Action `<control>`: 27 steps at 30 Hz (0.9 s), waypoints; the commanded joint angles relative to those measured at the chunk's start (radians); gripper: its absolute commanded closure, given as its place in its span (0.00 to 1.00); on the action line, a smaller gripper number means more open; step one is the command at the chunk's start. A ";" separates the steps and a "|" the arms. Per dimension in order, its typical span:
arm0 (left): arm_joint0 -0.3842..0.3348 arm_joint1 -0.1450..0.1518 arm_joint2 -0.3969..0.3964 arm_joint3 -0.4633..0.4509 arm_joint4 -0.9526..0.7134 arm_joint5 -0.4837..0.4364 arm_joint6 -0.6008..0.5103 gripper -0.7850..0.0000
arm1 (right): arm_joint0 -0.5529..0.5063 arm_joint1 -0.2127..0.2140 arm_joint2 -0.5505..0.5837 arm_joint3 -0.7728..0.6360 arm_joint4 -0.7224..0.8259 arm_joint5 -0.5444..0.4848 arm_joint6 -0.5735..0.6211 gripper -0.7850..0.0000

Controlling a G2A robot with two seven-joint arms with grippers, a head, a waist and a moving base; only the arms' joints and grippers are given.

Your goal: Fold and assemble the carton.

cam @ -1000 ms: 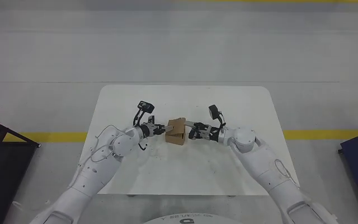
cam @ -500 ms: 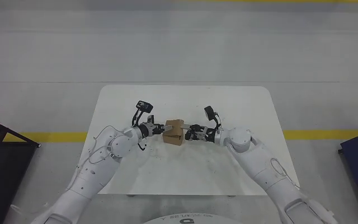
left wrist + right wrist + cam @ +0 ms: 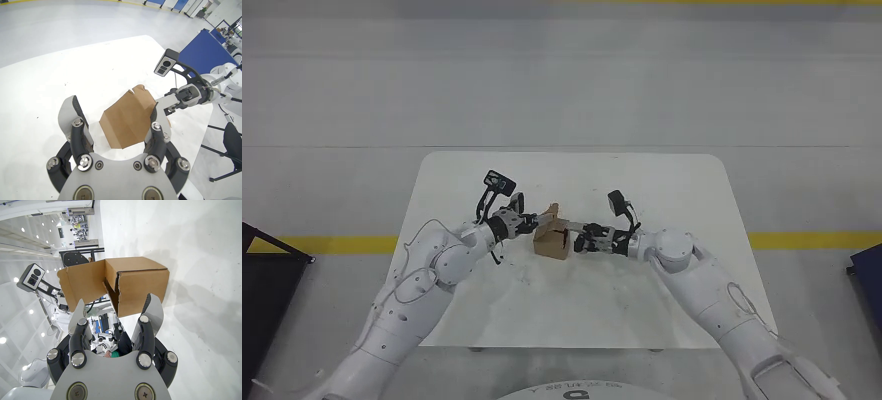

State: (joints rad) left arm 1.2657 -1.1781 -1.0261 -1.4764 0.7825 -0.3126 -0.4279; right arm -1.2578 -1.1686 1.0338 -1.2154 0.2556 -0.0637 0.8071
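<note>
Sitting on the table (image 3: pixel 662 190), the carton (image 3: pixel 554 240) lies between the left end effector (image 3: pixel 115 102) and the right end effector (image 3: pixel 115 298) — both spread wide, holding nothing. Its open flap (image 3: pixel 81 287) seems nearer the left one.

A white table (image 3: pixel 662 180) lies under the left claw (image 3: pixel 526 224) and the right claw (image 3: pixel 584 238). It stands on a pale grey floor (image 3: pixel 562 80), where a yellow line (image 3: pixel 812 240) runs out past the table on either side of the claws. Beyond the right claw stand blue partitions (image 3: pixel 200 49) and a black chair (image 3: pixel 231 136) just off the table's edge, while beyond the left claw round ceiling lights (image 3: pixel 22 229) dot a white hall.
</note>
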 commanded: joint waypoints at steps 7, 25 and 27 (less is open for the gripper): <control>-0.016 -0.008 0.027 -0.002 0.030 0.027 0.000 0.27 | 0.024 -0.011 -0.044 -0.001 -0.045 0.047 -0.030 0.29; -0.005 -0.010 0.037 -0.033 0.074 0.032 -0.011 0.37 | 0.047 -0.023 -0.075 0.007 -0.084 0.109 -0.069 0.39; -0.004 -0.010 0.035 -0.033 0.075 0.031 -0.010 0.45 | 0.050 -0.024 -0.078 0.007 -0.086 0.113 -0.070 0.39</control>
State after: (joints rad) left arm 1.2610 -1.1882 -0.9897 -1.5091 0.8570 -0.2808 -0.4383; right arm -1.2091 -1.1925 0.9571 -1.2085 0.1707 0.0483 0.7371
